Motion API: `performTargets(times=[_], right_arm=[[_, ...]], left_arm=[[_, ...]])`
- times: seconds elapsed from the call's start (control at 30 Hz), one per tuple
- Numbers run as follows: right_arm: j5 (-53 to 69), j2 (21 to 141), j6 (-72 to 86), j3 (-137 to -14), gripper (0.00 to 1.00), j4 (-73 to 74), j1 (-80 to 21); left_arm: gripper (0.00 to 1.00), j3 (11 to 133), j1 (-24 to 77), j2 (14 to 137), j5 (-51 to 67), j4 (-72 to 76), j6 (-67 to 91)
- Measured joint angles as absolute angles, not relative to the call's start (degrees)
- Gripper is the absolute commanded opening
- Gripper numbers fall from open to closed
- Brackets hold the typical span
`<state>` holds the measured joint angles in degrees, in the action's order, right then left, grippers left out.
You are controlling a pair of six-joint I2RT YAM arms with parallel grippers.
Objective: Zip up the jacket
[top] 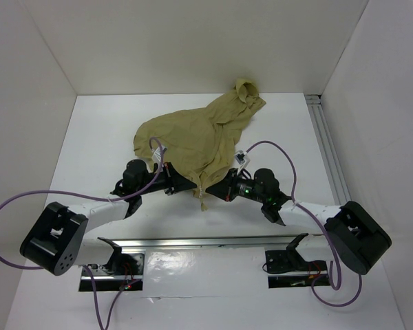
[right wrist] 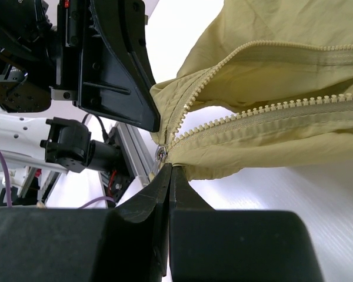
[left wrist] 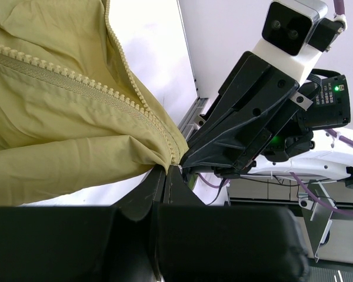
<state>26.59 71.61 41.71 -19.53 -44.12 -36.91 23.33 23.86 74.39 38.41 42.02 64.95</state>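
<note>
The olive-tan jacket (top: 193,134) lies crumpled on the white table, its hood (top: 246,91) toward the far wall and its bottom hem toward the arms. Its zipper is open, two rows of teeth (left wrist: 76,79) spreading apart. My left gripper (top: 191,187) is shut on the hem corner by the zipper's lower end (left wrist: 167,157). My right gripper (top: 217,188) faces it from the right, shut on the other hem edge (right wrist: 191,167) right beside the metal slider (right wrist: 161,154). The two grippers nearly touch.
An aluminium rail (top: 199,242) runs along the near edge between the arm bases. Another rail (top: 328,148) runs along the table's right side. White walls enclose the table on three sides. Purple cables (top: 20,199) loop from both arms.
</note>
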Motion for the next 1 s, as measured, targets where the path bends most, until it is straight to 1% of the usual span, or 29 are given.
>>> performTargets(times=[1.0], right_arm=[[27.2, 70.2, 42.6, -19.1, 0.0, -43.9, -36.9]], left_arm=[[0.0, 23.3, 23.9, 74.4, 38.2, 42.0, 64.9]])
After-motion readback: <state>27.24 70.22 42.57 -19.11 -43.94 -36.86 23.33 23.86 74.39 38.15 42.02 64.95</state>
